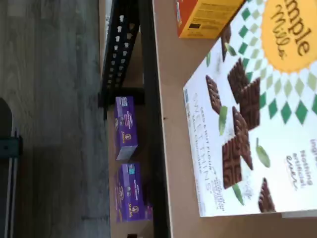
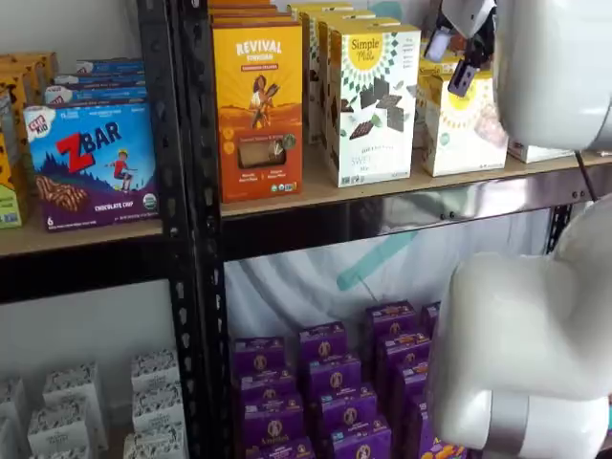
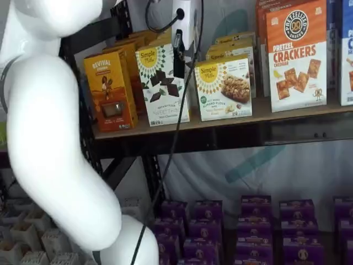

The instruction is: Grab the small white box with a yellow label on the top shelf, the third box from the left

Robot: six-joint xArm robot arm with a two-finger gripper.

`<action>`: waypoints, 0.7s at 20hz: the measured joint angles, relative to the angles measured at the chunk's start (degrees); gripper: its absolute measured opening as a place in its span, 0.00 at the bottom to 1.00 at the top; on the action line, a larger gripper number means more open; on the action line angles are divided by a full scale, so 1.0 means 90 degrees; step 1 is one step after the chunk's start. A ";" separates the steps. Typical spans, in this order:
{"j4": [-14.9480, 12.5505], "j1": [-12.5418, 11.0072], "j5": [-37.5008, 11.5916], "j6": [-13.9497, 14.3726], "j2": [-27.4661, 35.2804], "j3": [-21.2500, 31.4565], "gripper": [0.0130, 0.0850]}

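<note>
Two fingers (image 3: 178, 55) wide | small white box (image 3: 224, 88) mid-frame, right of me | slide right (miss the tall box (image 3: 162, 83)), then close.

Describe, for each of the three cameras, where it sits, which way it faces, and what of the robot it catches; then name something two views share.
Wrist view: on the arm's wrist, facing the top shelf and the tall white chocolate box; no robot part shows.
A shelf view: in front of the shelves, facing them; white arm links at right, the gripper before the small white box.
A shelf view: in front, at a slant; the arm fills the left side, gripper side-on.
Shared: both shelf views show the orange Revival box and the purple boxes below.
</note>
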 joint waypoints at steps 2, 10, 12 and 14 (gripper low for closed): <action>0.0044 -0.0028 -0.0053 -0.0030 0.0111 -0.0072 1.00; 0.0058 -0.0040 -0.0013 -0.0053 0.0547 -0.0438 1.00; 0.0020 -0.0021 -0.0023 -0.0054 0.0645 -0.0524 1.00; -0.0069 0.0014 -0.0049 -0.0060 0.0740 -0.0602 1.00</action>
